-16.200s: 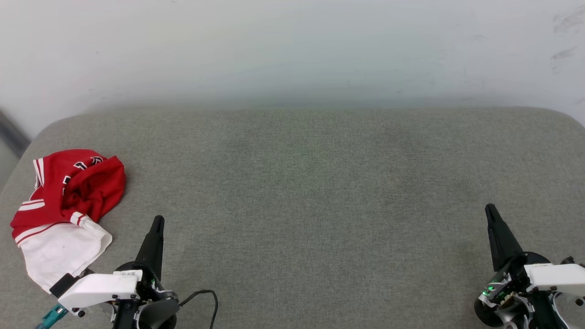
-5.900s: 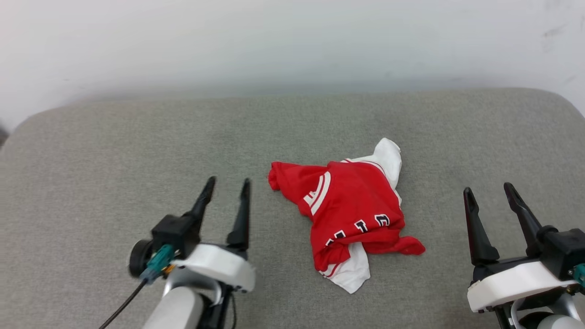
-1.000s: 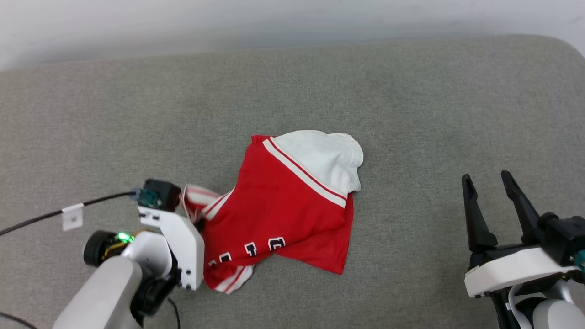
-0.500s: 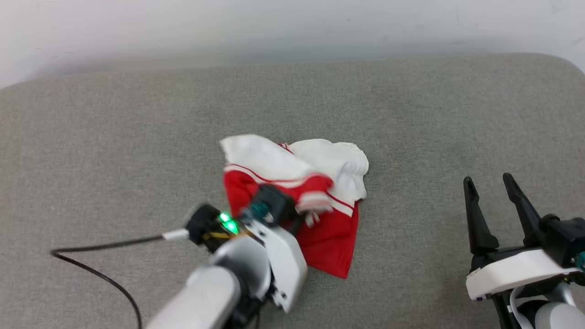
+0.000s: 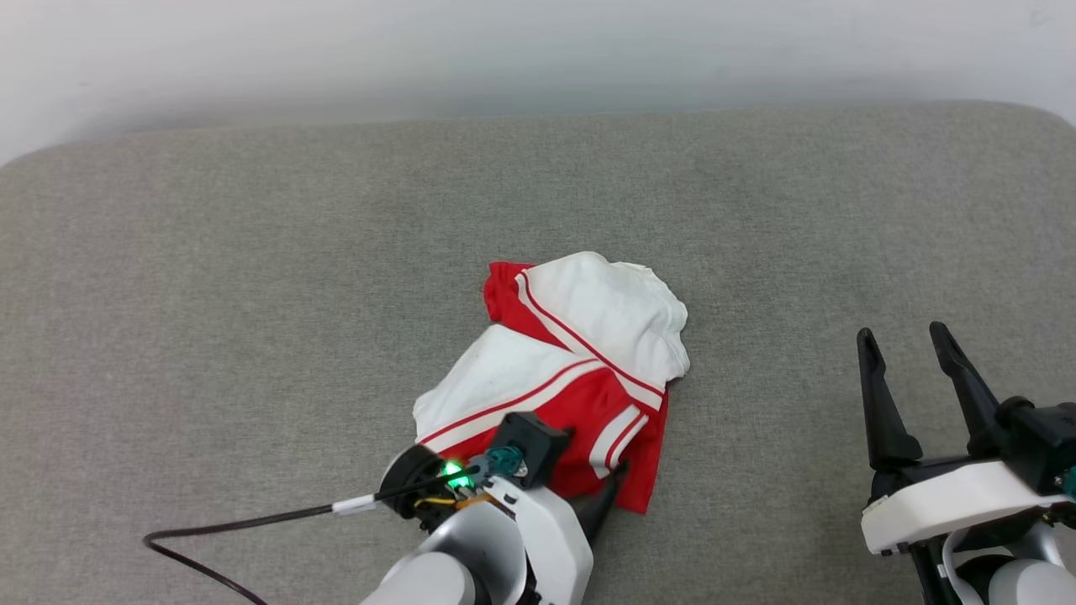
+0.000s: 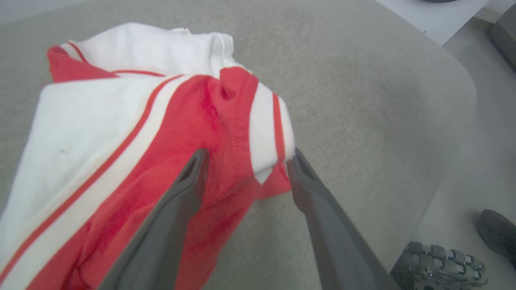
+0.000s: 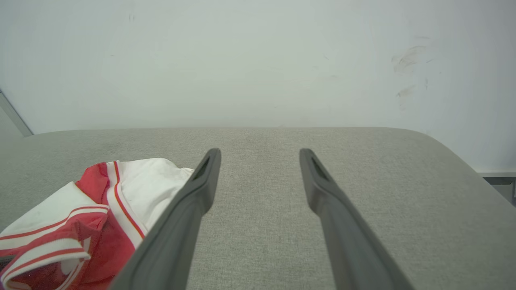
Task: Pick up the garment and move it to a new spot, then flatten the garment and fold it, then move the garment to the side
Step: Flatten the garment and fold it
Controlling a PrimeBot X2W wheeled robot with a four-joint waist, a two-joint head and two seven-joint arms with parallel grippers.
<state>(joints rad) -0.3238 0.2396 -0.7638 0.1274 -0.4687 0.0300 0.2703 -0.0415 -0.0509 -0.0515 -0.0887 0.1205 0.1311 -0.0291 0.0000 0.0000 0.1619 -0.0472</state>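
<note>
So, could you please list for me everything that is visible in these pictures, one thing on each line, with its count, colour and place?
red jersey-style T-shirt with white short sleeves: one, red and white with striped trim, crumpled near the middle of the padded surface.
grey woven-fabric padded surface with rounded corners: one, grey, under the T-shirt.
plain wall: one, whitish, behind the surface.
thin black cable: one, black, lower left of the head view, running to the left arm.
left end effector: one, dark fingers, open, at the T-shirt's near edge with a striped fold between its fingers.
right end effector: one, dark fingers, open, over bare surface to the right of the T-shirt, apart from it.
</note>
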